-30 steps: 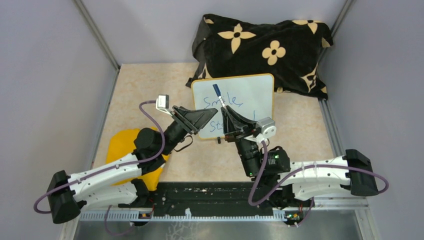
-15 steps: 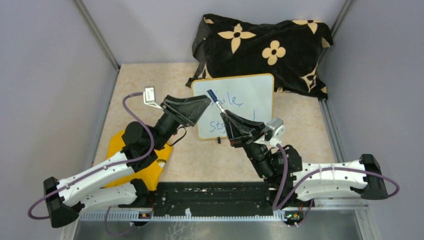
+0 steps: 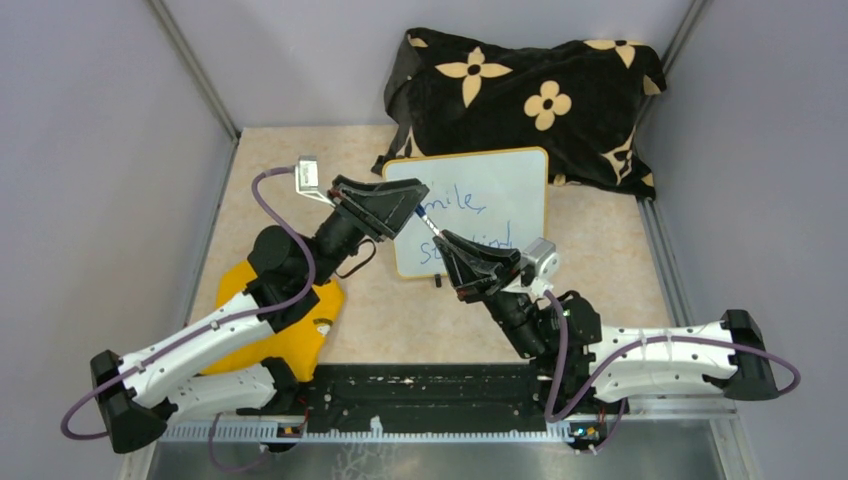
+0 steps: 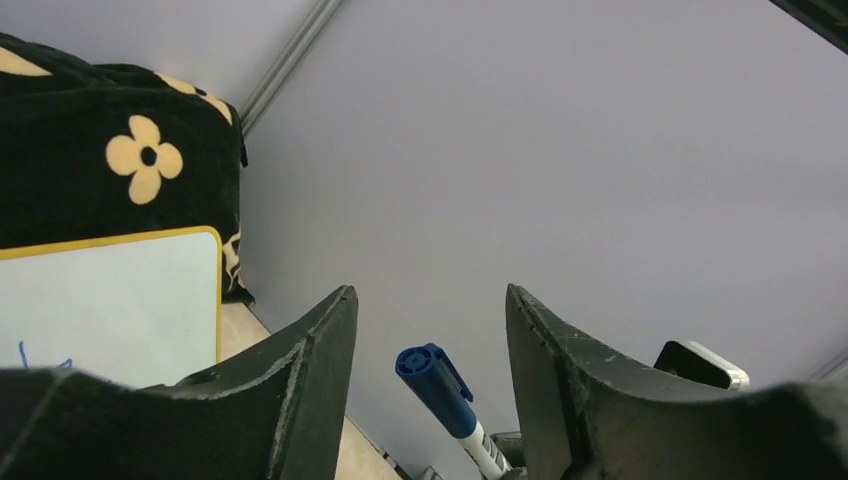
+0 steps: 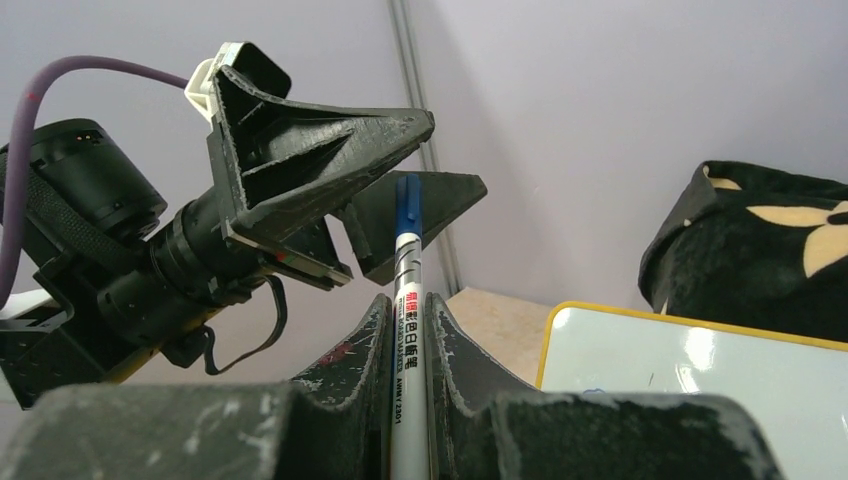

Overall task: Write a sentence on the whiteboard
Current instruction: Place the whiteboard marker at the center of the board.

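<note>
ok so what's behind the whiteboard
A bunched black cloth with cream flowers sits right behind the flat white yellow-rimmed whiteboard. Whether they touch, or what lies under the cloth, is hidden.

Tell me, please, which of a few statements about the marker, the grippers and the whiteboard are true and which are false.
1. The right gripper is clamped on a marker. True.
2. The marker's blue cap is off. False: it sits on the marker, between the fingers of the left gripper.
3. The whiteboard is blank. False: it bears blue handwriting.
4. A black flowered cloth lies behind the whiteboard. True.
5. The left gripper is shut on the whiteboard's rim. False: its jaws stand apart on either side of the cap, with a gap showing on both sides.
</note>
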Controlling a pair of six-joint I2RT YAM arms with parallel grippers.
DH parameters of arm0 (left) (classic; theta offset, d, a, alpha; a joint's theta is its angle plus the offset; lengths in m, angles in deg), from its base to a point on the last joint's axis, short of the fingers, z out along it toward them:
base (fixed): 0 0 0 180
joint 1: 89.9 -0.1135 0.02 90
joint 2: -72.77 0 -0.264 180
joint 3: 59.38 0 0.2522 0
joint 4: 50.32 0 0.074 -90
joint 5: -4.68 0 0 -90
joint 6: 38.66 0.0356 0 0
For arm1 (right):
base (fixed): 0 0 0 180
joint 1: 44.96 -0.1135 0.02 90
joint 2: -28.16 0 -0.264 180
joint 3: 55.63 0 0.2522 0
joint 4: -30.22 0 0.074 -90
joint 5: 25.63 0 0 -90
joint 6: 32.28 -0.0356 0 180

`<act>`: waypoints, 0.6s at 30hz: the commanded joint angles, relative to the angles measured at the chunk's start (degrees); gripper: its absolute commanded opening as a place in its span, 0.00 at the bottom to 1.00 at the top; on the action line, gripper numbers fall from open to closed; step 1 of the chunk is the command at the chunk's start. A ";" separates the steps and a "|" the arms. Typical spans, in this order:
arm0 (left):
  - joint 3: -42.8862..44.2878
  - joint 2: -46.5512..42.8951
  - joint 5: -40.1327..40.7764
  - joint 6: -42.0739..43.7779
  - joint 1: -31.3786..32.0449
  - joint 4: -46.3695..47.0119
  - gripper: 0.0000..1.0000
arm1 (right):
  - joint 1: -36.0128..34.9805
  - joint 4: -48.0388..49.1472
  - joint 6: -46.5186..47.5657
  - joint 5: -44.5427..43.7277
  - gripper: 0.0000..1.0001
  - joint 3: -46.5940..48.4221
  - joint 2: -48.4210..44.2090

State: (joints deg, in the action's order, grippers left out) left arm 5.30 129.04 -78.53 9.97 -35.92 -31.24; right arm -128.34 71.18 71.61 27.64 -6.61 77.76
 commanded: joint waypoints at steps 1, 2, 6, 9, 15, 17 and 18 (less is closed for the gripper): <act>-0.54 -0.30 -3.45 -3.46 -1.17 0.84 0.59 | 0.33 1.28 -0.56 0.91 0.00 0.52 -1.00; -1.09 -0.43 -3.82 -4.26 -1.36 1.25 0.57 | 0.33 1.53 -0.49 0.61 0.00 0.46 -1.00; -2.83 -0.68 -5.78 -7.67 -1.89 2.71 0.56 | 0.32 3.28 -0.07 -0.47 0.00 -0.25 -1.23; -3.71 -0.70 -7.40 -9.98 -2.24 3.04 0.56 | 0.30 3.78 0.21 -1.32 0.00 -0.54 -1.26; -4.96 -0.65 -10.08 -12.09 -2.73 5.55 0.51 | 0.38 4.39 0.35 -2.18 0.00 -0.89 -1.20; -4.79 -0.68 -10.19 -11.70 -2.74 5.94 0.48 | 0.39 4.43 0.42 -2.32 0.00 -0.91 -1.26; -4.65 -0.71 -10.32 -11.60 -2.74 6.07 0.45 | 0.35 4.35 0.38 -2.34 0.00 -0.97 -1.26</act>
State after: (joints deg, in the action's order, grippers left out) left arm 0.56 129.01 -86.77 -0.69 -38.31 -28.75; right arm -128.34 72.73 71.63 25.84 -7.74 77.48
